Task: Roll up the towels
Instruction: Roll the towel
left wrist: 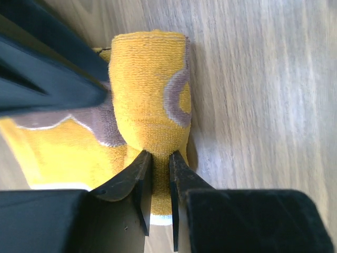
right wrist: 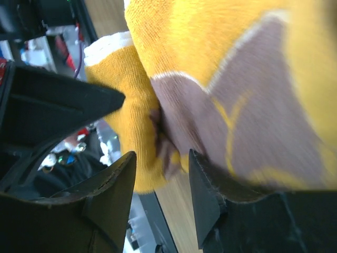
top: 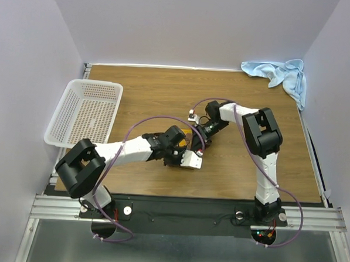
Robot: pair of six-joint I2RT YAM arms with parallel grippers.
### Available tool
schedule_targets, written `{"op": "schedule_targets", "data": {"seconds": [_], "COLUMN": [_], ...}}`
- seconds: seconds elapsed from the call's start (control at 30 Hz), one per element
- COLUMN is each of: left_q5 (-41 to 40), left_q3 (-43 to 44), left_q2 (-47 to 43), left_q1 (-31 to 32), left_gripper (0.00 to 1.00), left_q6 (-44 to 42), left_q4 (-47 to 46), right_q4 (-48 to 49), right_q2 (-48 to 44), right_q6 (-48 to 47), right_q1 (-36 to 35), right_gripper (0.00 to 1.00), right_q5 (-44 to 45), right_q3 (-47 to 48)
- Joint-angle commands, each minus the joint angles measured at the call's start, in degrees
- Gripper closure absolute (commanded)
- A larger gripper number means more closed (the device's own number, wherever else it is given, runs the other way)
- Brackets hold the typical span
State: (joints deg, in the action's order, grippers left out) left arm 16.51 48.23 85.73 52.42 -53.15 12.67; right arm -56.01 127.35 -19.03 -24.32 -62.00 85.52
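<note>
Left gripper pinches the yellow towel, mostly hidden from above; right gripper gapes around it.

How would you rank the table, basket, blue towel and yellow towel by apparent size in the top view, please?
Largest to smallest:
1. table
2. basket
3. blue towel, bunched in the far right corner
4. yellow towel: only a sliver shows, the rest is hidden, so its true rank is unsure
</note>
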Motion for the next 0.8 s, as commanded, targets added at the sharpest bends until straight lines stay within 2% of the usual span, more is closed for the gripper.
{"op": "schedule_targets", "data": {"seconds": [0.0,0.03,0.23,0.3,0.37,0.4,0.47,0.5,0.63,0.77], "left_q5": [9.73,13.33,21.36,24.16,26.37,28.2,30.15,30.59,33.75,36.31], "left_q3": [6.41,7.83,15.57,17.42,20.49,21.37,24.27,26.63,32.43,37.19], "left_q2": [4.17,6.53,12.78,15.68,19.02,19.9,23.49,24.91,31.5,37.66], "left_q1": [-4.6,-6.7,-11.2,-12.34,-14.53,-16.02,-17.53,-18.75,-21.3,-23.68], "left_gripper": [0.98,0.98,0.99,0.99,0.99,0.98,0.98,0.98,0.97,0.96], "left_q6": [1.55,1.55,1.03,1.03,0.15,-0.37,-1.43,-2.04,-4.24,-5.65], "left_q4": [14.46,16.06,23.8,25.38,28.54,30.03,32.06,34.33,39.44,43.14], "right_q4": [1.6,1.78,2.31,2.57,3.97,4.93,8.0,8.72,12.32,16.63], "right_q2": [-6.31,-7.11,-13.26,-17.03,-20.28,-23.69,-26.61,-29.24,-34.27,-37.43], "right_q6": [1.53,1.88,2.94,1.98,1.8,1.89,3.03,3.12,2.94,1.89], "right_q1": [3.65,4.36,10.77,12.0,12.27,12.27,12.27,12.19,11.4,7.7], "right_gripper": [0.49,0.49,0.48,0.38,0.37,0.2,0.11,0.09,0.1,0.17], "right_q5": [3.28,3.46,5.57,7.05,8.11,8.99,9.44,9.09,10.84,15.58], "right_q3": [3.51,3.78,5.19,4.49,1.95,0.63,-1.92,-4.11,-7.99,-10.89]}}
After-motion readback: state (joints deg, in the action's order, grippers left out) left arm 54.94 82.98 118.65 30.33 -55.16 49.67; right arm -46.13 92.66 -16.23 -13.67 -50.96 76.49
